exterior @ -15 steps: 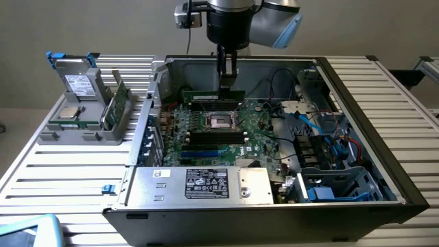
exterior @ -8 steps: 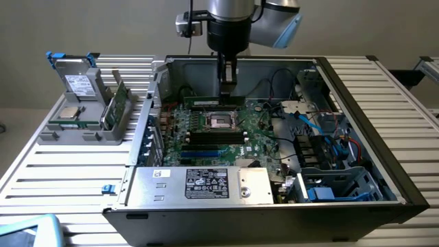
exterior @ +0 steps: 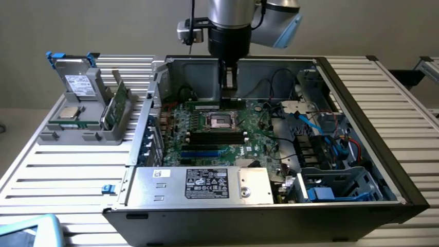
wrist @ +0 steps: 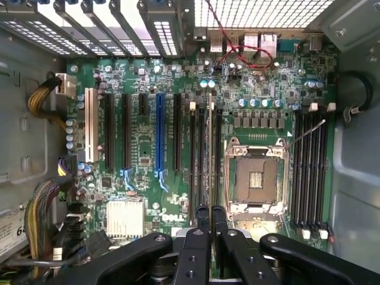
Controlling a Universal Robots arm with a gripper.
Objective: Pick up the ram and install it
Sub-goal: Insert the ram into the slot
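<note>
Gripper fingers are pinched together on the ram, seen edge-on. It hangs over the memory slots just beside the CPU socket on the motherboard. Looks light, stiff and thin, likely fragile. Best held by the flat faces mid-length, off the contact edge, square to the slot.

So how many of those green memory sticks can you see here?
2. One ram is held edge-on by the tool over the motherboard; another stick leans in the grey rack at the exterior view's left. Others may be hidden.
</note>
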